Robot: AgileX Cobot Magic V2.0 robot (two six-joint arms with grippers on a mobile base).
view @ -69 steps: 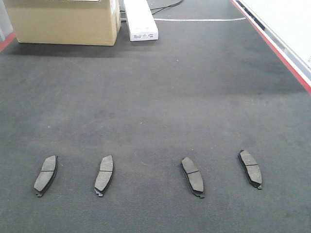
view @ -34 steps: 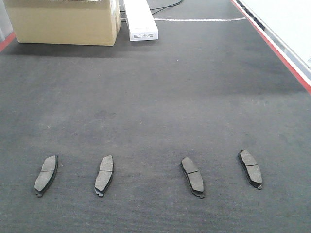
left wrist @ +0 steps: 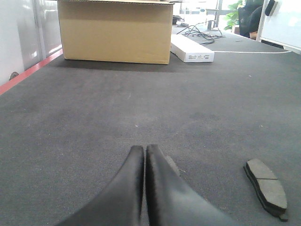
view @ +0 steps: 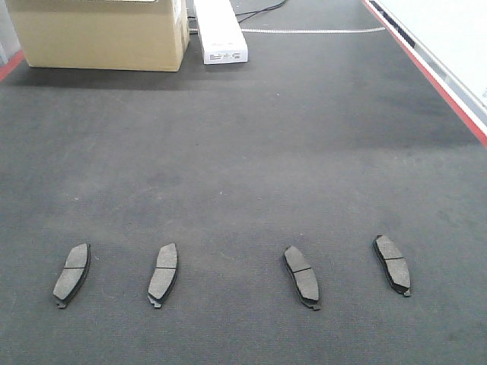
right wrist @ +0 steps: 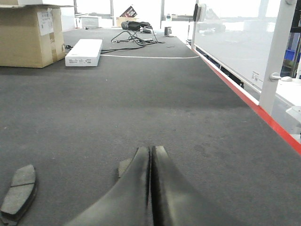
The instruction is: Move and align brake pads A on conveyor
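Several grey brake pads A lie in a row on the dark conveyor (view: 243,152), near its front: one at far left (view: 71,274), one beside it (view: 163,274), one right of centre (view: 302,276), and one at far right (view: 392,264). Neither gripper shows in the front view. My left gripper (left wrist: 144,149) hangs shut and empty over the belt; a pad corner (left wrist: 172,165) peeks out behind its right finger, and another pad (left wrist: 265,187) lies to its right. My right gripper (right wrist: 150,149) is also shut and empty; a pad corner (right wrist: 124,165) shows behind its left finger, and another pad (right wrist: 19,192) lies at left.
A cardboard box (view: 99,34) and a long white box (view: 221,34) stand at the belt's far end, with cables behind them. A red edge stripe (view: 434,76) and a white panel run along the right side.
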